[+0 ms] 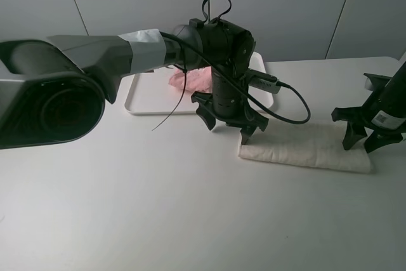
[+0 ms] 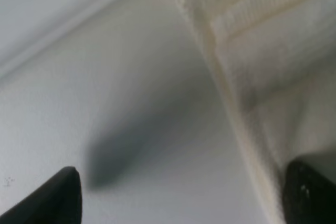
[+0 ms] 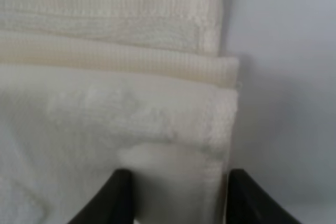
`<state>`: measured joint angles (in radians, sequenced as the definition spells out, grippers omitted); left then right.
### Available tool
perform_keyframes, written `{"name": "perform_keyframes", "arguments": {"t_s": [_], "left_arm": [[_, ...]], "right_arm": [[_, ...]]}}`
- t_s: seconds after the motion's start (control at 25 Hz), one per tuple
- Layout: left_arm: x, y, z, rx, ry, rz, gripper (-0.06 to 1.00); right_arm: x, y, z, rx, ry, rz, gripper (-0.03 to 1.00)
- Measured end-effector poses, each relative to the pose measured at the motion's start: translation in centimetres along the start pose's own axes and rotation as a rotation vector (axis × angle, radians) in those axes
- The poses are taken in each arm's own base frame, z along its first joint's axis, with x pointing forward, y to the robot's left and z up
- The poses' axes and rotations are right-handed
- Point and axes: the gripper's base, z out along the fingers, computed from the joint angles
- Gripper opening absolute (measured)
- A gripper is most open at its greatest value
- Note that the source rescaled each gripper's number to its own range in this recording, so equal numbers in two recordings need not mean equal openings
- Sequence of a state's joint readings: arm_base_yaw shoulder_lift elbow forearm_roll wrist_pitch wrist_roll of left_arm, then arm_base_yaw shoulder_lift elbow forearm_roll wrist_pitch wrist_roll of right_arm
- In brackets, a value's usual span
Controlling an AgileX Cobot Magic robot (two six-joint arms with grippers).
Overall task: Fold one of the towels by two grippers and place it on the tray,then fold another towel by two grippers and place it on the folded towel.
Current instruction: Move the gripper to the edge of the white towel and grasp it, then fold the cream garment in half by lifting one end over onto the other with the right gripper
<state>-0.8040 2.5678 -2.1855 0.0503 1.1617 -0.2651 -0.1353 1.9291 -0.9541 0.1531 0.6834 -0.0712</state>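
Front half of the counter (image 1: 127,207) is bare.

Abt midway front-to-back, towards the right edge, lies the white towel (image 1: 304,147). It's doubled into a long strip running roughly parallel w/ the front edge. Both wrist views show stacked layers at its ends, so the lengthwise fold looks done.

The left gripper (image 1: 227,126) stands at the strip's inner end, nr the counter's middle. Its jaws are spread, one finger on the cloth's end and the other on bare counter just beside it, so nothing is pinched.

The right gripper (image 1: 360,144) is at the outer end, close to the right edge. Its jaws are only about half open and straddle the corner of the layers. Cloth sits between its fingers (image 3: 118,198), but it's flat and doesn't look squeezed.

One gripper per end makes sense, since both ends must be caught together to keep the strip even, whether it's doubled again or carried off.

Near the back edge, abt centre, sits the tray (image 1: 152,96) w/ the pink towel (image 1: 193,79) on it, partly hidden behind the left arm. So towel no. 1 seems done and the white one is no. 2, bound for the top of the pink.

Prob. next is closing on both ends. The risk is that the left gripper, only half over the cloth, grabs just the top layer and the fold opens on lifting.
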Motion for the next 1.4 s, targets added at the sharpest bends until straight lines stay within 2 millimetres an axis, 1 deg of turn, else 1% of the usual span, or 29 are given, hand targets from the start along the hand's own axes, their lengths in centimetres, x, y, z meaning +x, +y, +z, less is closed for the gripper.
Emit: {"name": "perform_keyframes", "arguments": {"t_s": [0.16, 0.28, 0.32, 0.4, 0.48, 0.52, 1.0, 1.24, 1.4], "left_arm": [[0.0, 0.0, 0.0, 0.0, 0.0, 0.002, 0.99], [0.0, 0.0, 0.0, 0.0, 0.0, 0.002, 0.99], [0.0, 0.0, 0.0, 0.0, 0.001, 0.004, 0.99], [0.1, 0.0, 0.0, 0.0, 0.007, 0.012, 0.99], [0.1, 0.0, 0.0, -0.001, 0.011, 0.018, 0.99], [0.1, 0.0, 0.0, -0.001, 0.013, 0.02, 0.99], [0.2, 0.0, 0.0, -0.003, 0.018, 0.024, 0.99], [0.2, 0.0, 0.0, -0.003, 0.02, 0.025, 0.99], [0.2, 0.0, 0.0, -0.004, 0.022, 0.025, 0.99]], "right_arm": [[0.0, 0.1, 0.1, -0.01, 0.001, -0.004, 0.4], [0.1, 0.1, 0.8, -0.023, 0.027, 0.002, 0.38], [0.1, 0.2, 1.1, -0.028, 0.038, -0.003, 0.35], [0.1, 0.1, 1.3, -0.042, 0.054, -0.012, 0.25], [0.0, 0.2, 1.4, -0.053, 0.061, -0.015, 0.1], [0.0, 0.2, 1.4, -0.058, 0.062, -0.016, 0.06], [0.0, 0.3, 1.3, -0.065, 0.061, -0.042, 0.05], [0.5, 0.5, 0.2, -0.073, 0.073, -0.049, 0.05], [0.7, 0.8, -1.4, -0.095, 0.044, -0.04, 0.05]]}}
